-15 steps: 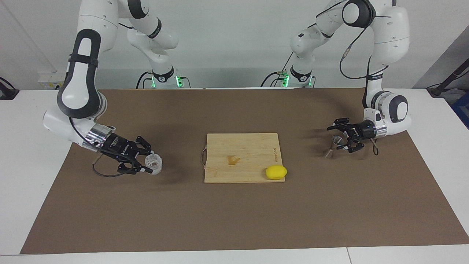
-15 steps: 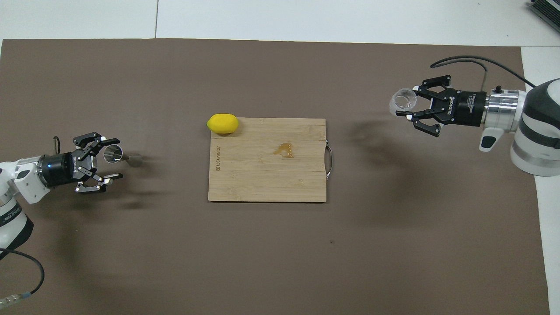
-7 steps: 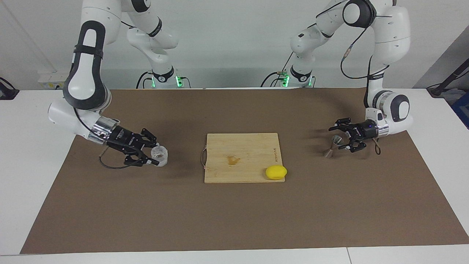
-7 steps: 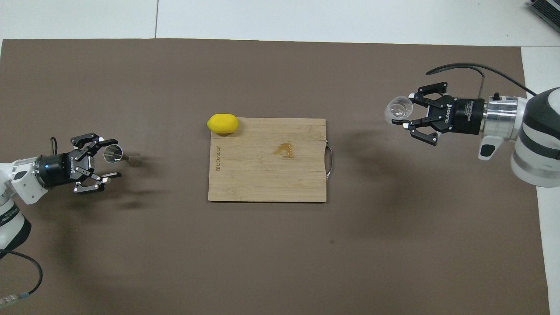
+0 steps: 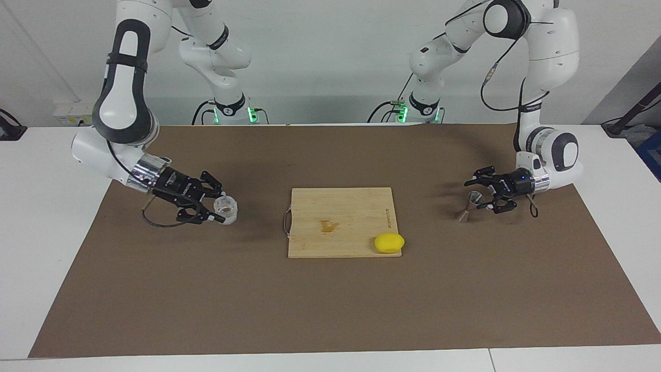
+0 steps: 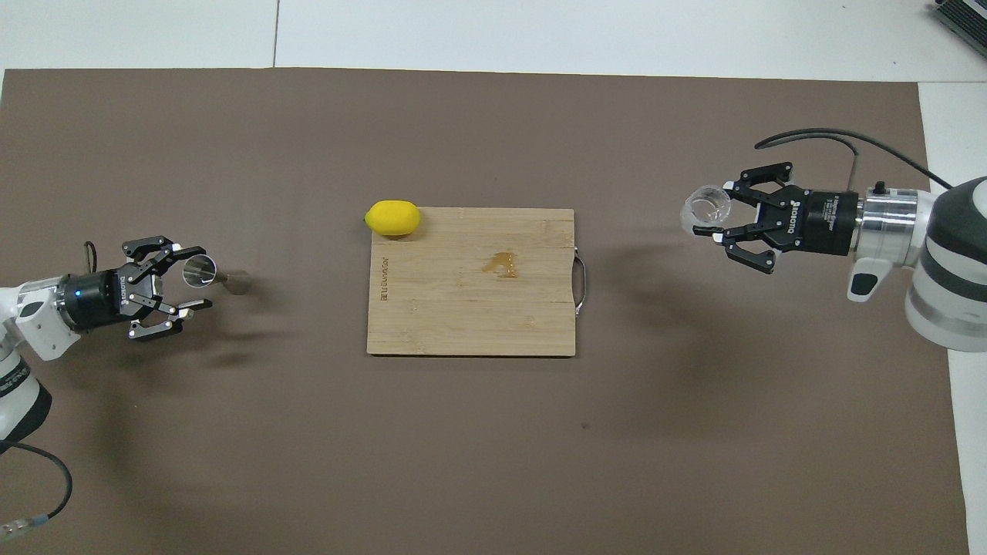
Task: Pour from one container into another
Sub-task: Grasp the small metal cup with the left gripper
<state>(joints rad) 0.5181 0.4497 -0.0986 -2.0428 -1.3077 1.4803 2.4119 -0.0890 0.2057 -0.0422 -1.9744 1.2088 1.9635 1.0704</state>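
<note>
Right gripper [image 5: 221, 210] clamps glass cup [image 5: 226, 207]; left gripper [image 6: 189, 287] mostly open around jigger [image 6: 200, 271], contact unclear from overhead.

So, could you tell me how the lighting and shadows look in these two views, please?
Overhead view: soft, doubled shadows lie on the brown mat under both arms, and the glass cup shows bright glints at its rim. Facing view: even light, a faint shadow beside the jigger, the lemon brightly lit, green lights glowing at the arm bases.

White wall [image 5: 320, 57], white table [image 5: 31, 217], brown mat [image 5: 330, 299].
</note>
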